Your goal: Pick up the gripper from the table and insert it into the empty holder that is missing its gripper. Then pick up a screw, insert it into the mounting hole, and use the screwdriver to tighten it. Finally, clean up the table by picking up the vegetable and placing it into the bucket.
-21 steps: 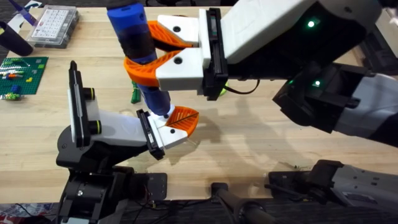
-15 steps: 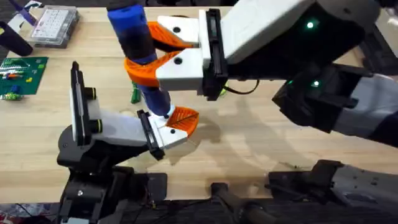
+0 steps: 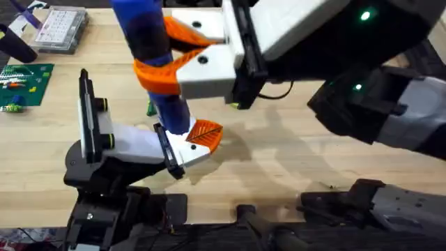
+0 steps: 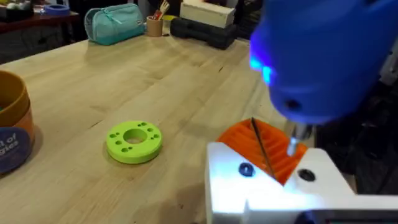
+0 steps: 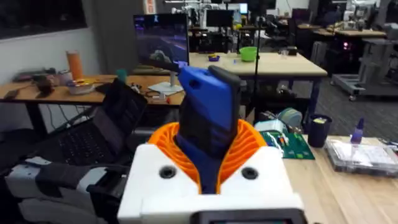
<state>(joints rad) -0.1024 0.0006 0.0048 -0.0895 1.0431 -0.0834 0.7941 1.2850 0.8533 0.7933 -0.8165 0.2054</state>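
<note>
The right pincer is clenched on the screwdriver, its tip down at the left pincer, whose state I cannot tell. Beyond it, bare wooden worktop surrounds a lime ring and the bucket. Since earlier, the right arm has risen closer to the camera.

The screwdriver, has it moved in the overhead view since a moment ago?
Yes. The screwdriver shifted slightly toward the left edge, away from the left gripper, which stayed put.
</note>
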